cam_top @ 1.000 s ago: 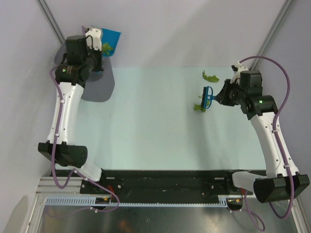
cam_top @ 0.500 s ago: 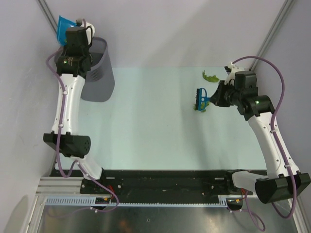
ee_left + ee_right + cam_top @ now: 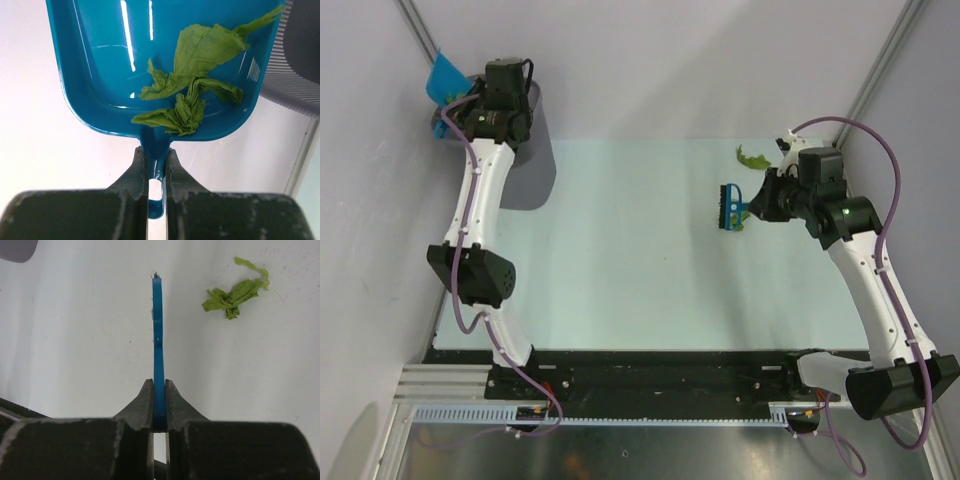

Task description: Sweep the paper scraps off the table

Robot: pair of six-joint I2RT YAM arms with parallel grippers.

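My left gripper [image 3: 468,96] is shut on the handle of the blue dustpan [image 3: 445,75], held high at the far left by the wall, just left of the grey mesh wastebasket [image 3: 530,150]. In the left wrist view the dustpan [image 3: 100,75] holds several green paper scraps [image 3: 195,75], with my gripper [image 3: 157,160] clamped on its handle. My right gripper [image 3: 760,205] is shut on the blue brush [image 3: 730,205], over the pale green table [image 3: 620,250]. One scrap [image 3: 752,157] lies beyond the brush and another [image 3: 747,223] right beside it. In the right wrist view my gripper [image 3: 158,385] holds the brush [image 3: 158,330] edge-on, with a scrap [image 3: 235,292] to the upper right.
The wastebasket stands at the table's far left corner and shows at the right of the left wrist view [image 3: 295,60]. Grey walls with metal posts close in the back and both sides. The arm bases sit on a black rail [image 3: 660,375] at the near edge.
My left arm has swung the dustpan from the right of the wastebasket over to its left, near the wall. My right gripper has shifted the brush slightly left.
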